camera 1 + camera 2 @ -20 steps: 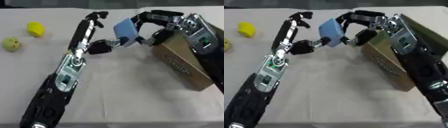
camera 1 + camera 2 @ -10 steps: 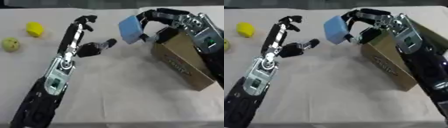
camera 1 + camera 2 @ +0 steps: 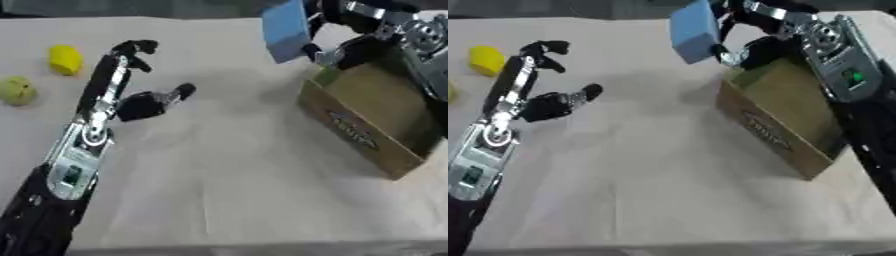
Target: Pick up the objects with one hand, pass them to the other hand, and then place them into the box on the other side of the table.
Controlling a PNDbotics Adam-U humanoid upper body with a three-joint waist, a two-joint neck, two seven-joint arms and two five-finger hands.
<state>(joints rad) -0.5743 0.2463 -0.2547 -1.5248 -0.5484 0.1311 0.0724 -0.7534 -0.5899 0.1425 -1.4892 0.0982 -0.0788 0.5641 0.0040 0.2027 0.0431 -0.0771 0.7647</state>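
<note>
Right hand (image 3: 337,30) holds a blue block (image 3: 285,29) aloft — just above the far-left corner of the cardboard box (image 3: 376,120), fingers curled round it. Left hand (image 3: 140,95) empty, fingers relaxed, over the bare table (image 3: 227,190). Far left — yellow object (image 3: 65,59) and greenish round fruit (image 3: 16,91), apart.
</note>
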